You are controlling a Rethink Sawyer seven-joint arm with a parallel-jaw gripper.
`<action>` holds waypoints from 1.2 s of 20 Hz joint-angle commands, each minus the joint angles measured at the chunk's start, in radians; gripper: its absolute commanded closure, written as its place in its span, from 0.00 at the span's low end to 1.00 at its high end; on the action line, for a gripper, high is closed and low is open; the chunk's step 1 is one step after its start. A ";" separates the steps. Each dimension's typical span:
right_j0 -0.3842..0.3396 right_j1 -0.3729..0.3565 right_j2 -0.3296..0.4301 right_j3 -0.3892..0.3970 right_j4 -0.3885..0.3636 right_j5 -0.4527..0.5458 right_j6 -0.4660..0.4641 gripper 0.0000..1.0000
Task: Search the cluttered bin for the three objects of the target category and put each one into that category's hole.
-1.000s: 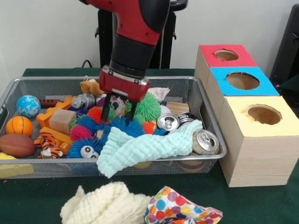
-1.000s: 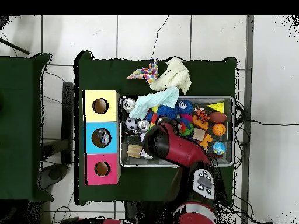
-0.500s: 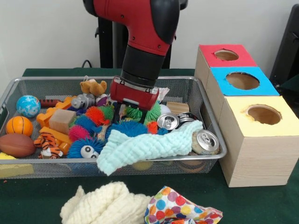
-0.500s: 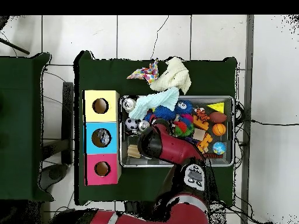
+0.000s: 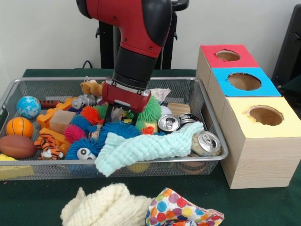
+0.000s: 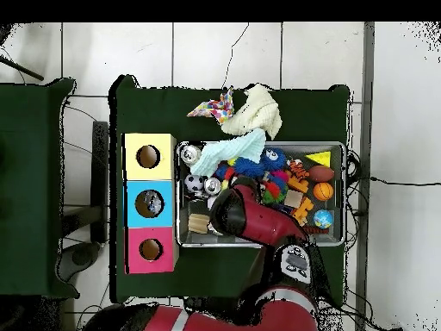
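The red and black arm's gripper [image 5: 121, 114] is hanging at frame centre inside the silver wire-mesh bin [image 5: 197, 94], fingers parted wide around a small grey object, grip uncertain. Spiky rubber balls [image 5: 113, 129] are crowding it. A mint knitted cloth [image 5: 141, 148] is draping over the bin's front rim; silver drink cans [image 5: 207, 142] are lying at its right end, beside the yellow-topped wooden hole box [image 5: 263, 141].

A wire-mesh metal bin [image 5: 28, 84] fills the frame's left and centre, heaped with toys. Three silver aluminium cans lie at its right end: one [image 5: 169, 123] centre, one [image 5: 207, 142] against the right rim, one [image 5: 189, 118] between. Right of it, wooden boxes with holes: red-topped [image 5: 227, 55], blue-topped [image 5: 243, 81], yellow-topped [image 5: 265, 115].
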 commanded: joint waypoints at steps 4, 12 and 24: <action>-0.063 -0.042 -0.009 0.061 -0.017 0.140 0.137 0.00; -0.133 -0.027 0.007 0.126 -0.038 0.112 0.152 0.00; -0.134 0.171 0.017 0.071 -0.089 -0.146 0.164 0.00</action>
